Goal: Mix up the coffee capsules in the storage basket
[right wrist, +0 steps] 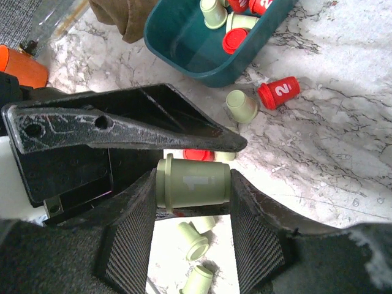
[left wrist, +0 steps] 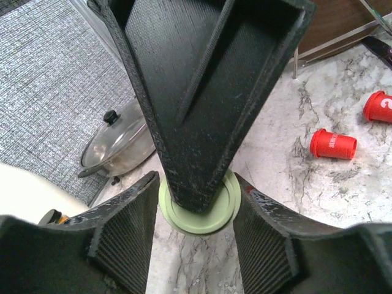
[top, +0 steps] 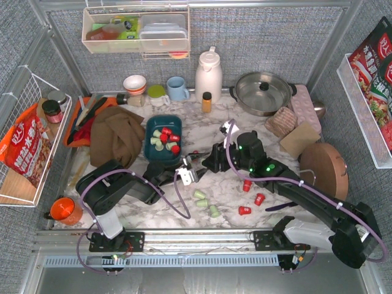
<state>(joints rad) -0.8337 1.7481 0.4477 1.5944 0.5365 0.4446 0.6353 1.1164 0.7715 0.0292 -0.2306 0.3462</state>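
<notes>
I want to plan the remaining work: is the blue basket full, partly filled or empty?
Partly filled: several red and green capsules lie in the basket, but part of its floor is bare.

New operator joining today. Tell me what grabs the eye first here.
The left end effector and right end effector meet mid-table, the right pinching one mint-green coffee capsule and the left closing around it. Behind them the teal storage basket holds red and green capsules; loose red capsules and loose green capsules lie on the marble tabletop nearer the bases.
</notes>
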